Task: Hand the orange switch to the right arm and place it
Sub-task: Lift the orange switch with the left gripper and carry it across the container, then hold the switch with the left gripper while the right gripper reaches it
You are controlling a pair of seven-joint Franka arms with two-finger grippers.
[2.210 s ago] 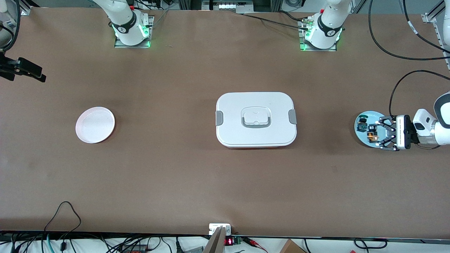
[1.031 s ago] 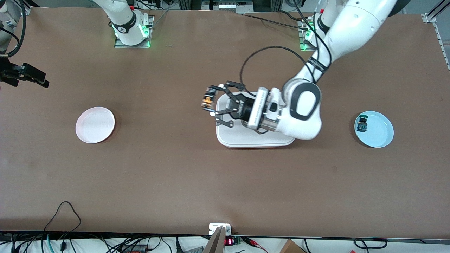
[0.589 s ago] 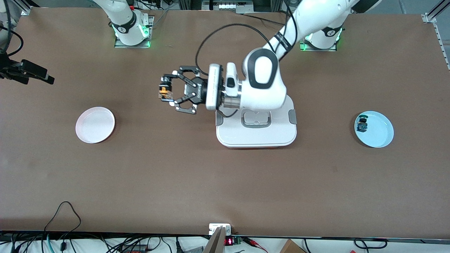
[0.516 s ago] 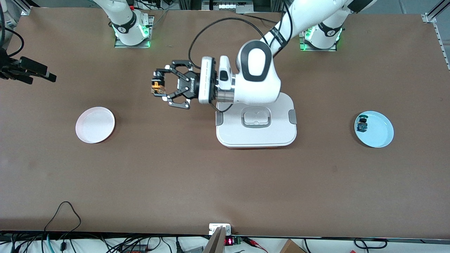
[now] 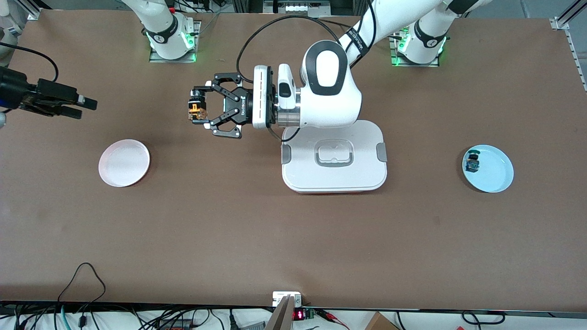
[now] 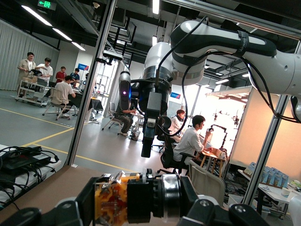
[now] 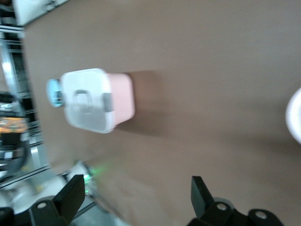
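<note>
orange switch (image 5: 198,111) | tiny orange-tan body, black cap | clamped in left tool (image 5: 200,111) | above bare table

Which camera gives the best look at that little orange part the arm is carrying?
The left wrist view: the orange switch fills the foreground, clamped in the left gripper. The front view shows it only as a tiny speck. In the right wrist view it is an orange smear at the edge.

The table (image 5: 229,220) looks matt brown; the lidded box (image 5: 362,178) smooth white plastic.
</note>
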